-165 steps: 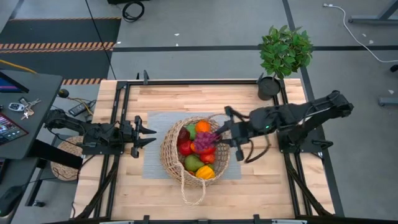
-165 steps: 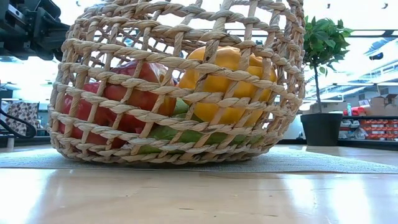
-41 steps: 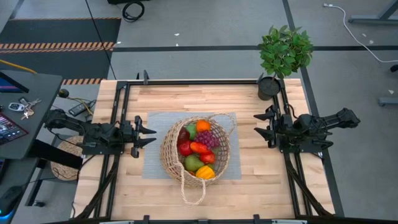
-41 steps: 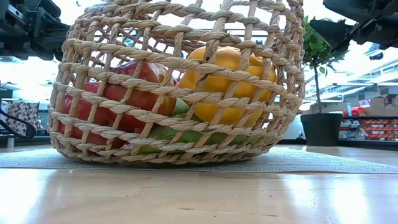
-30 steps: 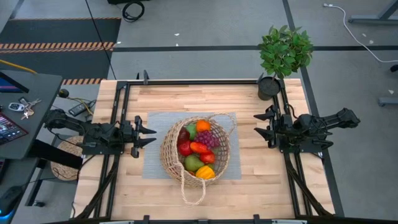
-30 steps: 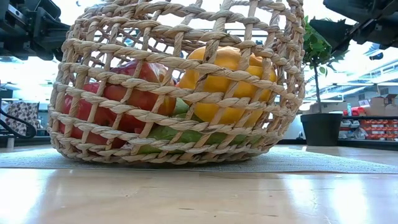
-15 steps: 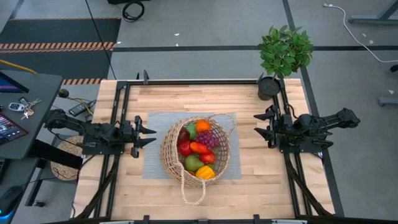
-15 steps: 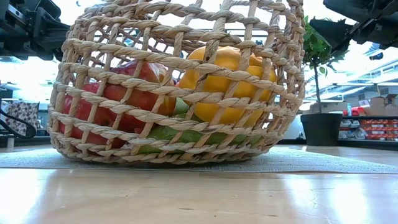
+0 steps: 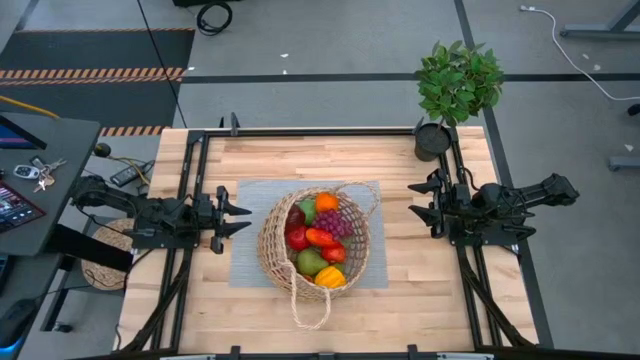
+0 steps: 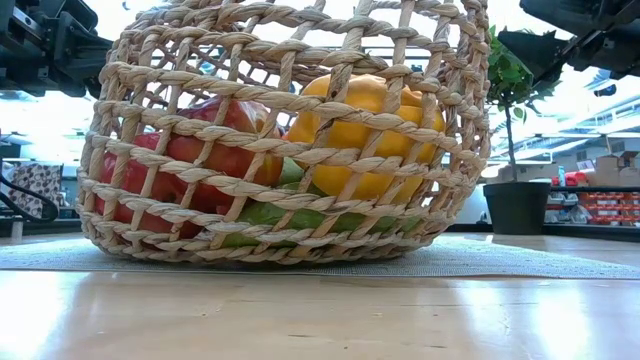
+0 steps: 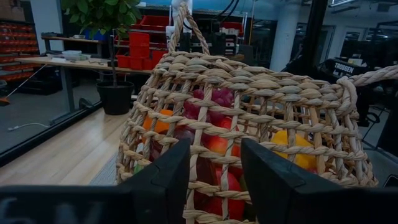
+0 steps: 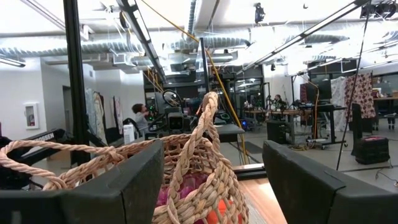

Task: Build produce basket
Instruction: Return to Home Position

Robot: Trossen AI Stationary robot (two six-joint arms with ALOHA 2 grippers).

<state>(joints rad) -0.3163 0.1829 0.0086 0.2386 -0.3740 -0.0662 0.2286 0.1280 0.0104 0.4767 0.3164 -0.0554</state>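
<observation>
The woven basket [image 9: 315, 245] stands on a grey mat [image 9: 250, 235] at mid-table, one looped handle [image 9: 310, 305] lying on the wood toward the near edge. Inside lies the produce: an orange [image 9: 326, 202], purple grapes [image 9: 333, 222], red pieces [image 9: 298, 237], green pieces [image 9: 310, 261] and a yellow-orange one [image 9: 329, 277]. My left gripper [image 9: 247, 218] hovers open left of the basket, facing it; in its wrist view its fingers [image 11: 168, 180] frame the basket wall [image 11: 249, 124]. My right gripper [image 9: 412, 202] hovers open to the basket's right, nothing between its fingers [image 12: 137, 180].
A potted plant [image 9: 458, 85] stands at the table's far right corner. Black frame rails [image 9: 195, 230] run along the table's left, right and far sides. A desk with keys [image 9: 40, 170] and a round woven mat [image 9: 105, 255] sit off the table's left.
</observation>
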